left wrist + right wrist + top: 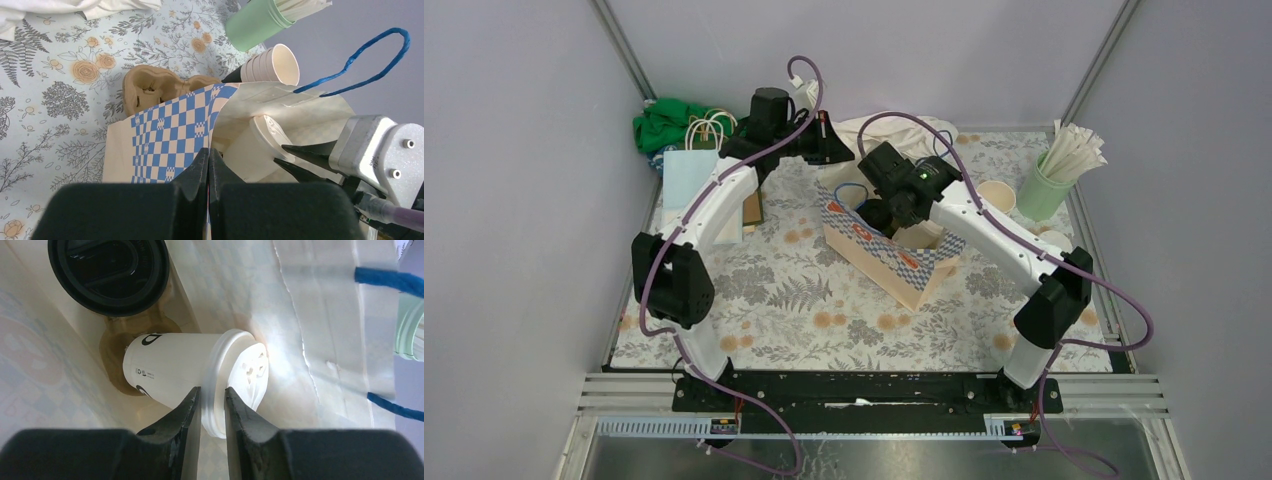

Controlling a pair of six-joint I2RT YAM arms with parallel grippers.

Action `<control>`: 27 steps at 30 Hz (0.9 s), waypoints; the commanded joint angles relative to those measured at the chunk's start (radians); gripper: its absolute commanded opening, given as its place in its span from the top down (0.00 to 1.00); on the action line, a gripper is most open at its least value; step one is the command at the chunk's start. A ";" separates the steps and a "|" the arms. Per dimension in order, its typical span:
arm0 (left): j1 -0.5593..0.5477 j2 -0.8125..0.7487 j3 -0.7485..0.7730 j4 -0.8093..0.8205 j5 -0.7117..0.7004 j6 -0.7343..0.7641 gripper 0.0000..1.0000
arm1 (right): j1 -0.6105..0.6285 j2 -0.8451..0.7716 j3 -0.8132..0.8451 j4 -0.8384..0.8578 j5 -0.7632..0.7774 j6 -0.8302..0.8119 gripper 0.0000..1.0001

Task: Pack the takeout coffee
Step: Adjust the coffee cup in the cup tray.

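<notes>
Left end effector [208, 152] clenched on bag [170, 130] rim. Right end effector [212, 402] grasps lidded cup [172, 365] inside bag, beside black-lidded cup [107, 270] seated there; release not yet done.

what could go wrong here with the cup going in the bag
1. The right claw pinches the cream paper cup with the white plastic lid only at the lid rim, tilted nearly sideways: the lid might pop off or leak.
2. Lowered crooked, it may bump the black-lidded cup already in the blue-checked paper bag.
</notes>
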 commanded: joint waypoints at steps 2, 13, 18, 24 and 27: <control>0.004 0.012 0.074 0.015 -0.032 -0.009 1.00 | 0.009 -0.033 0.004 -0.016 0.048 -0.043 0.73; 0.003 0.030 0.108 -0.001 -0.040 -0.062 1.00 | 0.078 0.020 -0.107 0.056 0.223 -0.086 0.74; 0.005 0.023 0.086 0.006 -0.031 -0.089 1.00 | 0.106 0.052 -0.190 0.139 0.322 -0.096 0.74; 0.005 0.014 0.053 0.027 -0.036 -0.132 1.00 | 0.114 0.063 -0.244 0.180 0.311 -0.030 0.68; 0.005 0.010 0.056 0.022 -0.042 -0.131 1.00 | 0.114 0.056 -0.251 0.180 0.280 -0.008 0.62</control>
